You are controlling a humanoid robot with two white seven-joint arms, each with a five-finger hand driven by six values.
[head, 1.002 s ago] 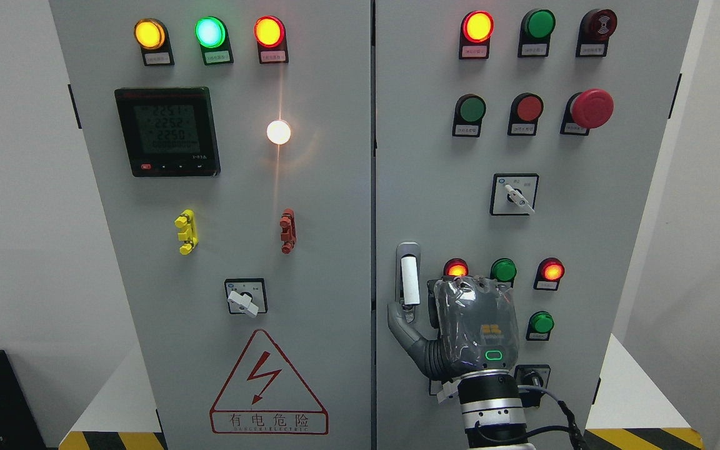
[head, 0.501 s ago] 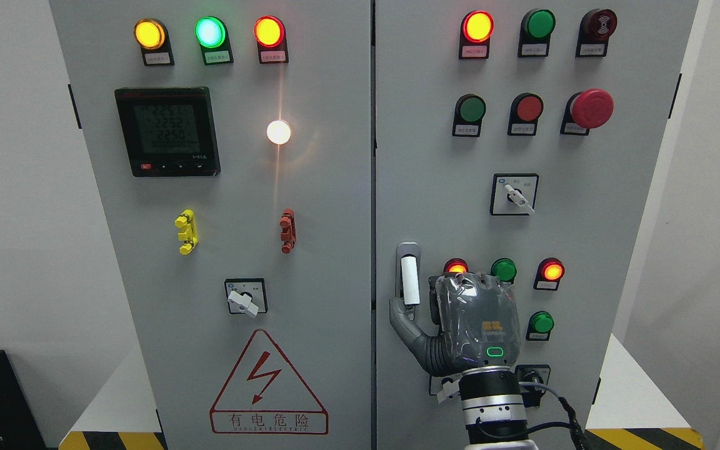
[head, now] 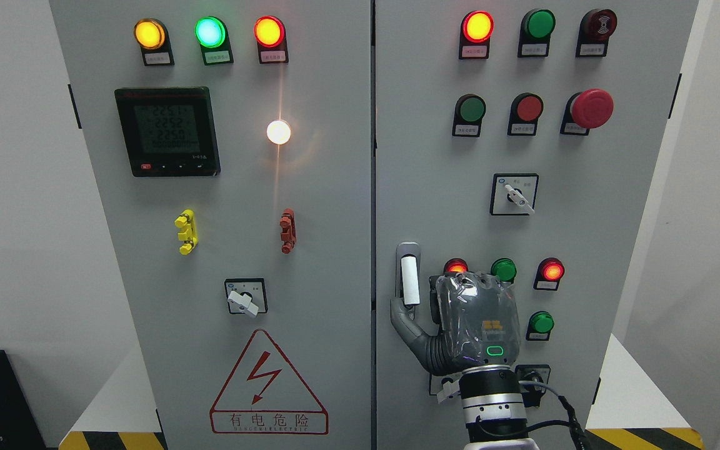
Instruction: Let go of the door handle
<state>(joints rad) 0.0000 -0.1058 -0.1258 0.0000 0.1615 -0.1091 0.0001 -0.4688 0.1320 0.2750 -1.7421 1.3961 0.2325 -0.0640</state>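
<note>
The white door handle [head: 409, 280] stands upright in its grey recess on the right cabinet door [head: 435, 187]. My right hand [head: 436, 312] rises from the bottom edge, right of the handle, with its grey back towards me. The thumb [head: 401, 315] stretches left and sits just under the handle's lower end. The other fingers point at the door and are hidden behind the hand. The handle's whole length shows and nothing wraps it. The left arm is out of view.
Around the hand are a red lamp [head: 456, 267], green buttons [head: 504, 269] [head: 542, 322], a red lamp [head: 551, 270] and a key switch [head: 532, 376]. A selector switch [head: 514, 194] sits above. The left door [head: 241, 219] carries a meter, lamps and a warning triangle.
My right hand has hardly moved, and the thumb is still beside the handle's end. The handle has not moved.
</note>
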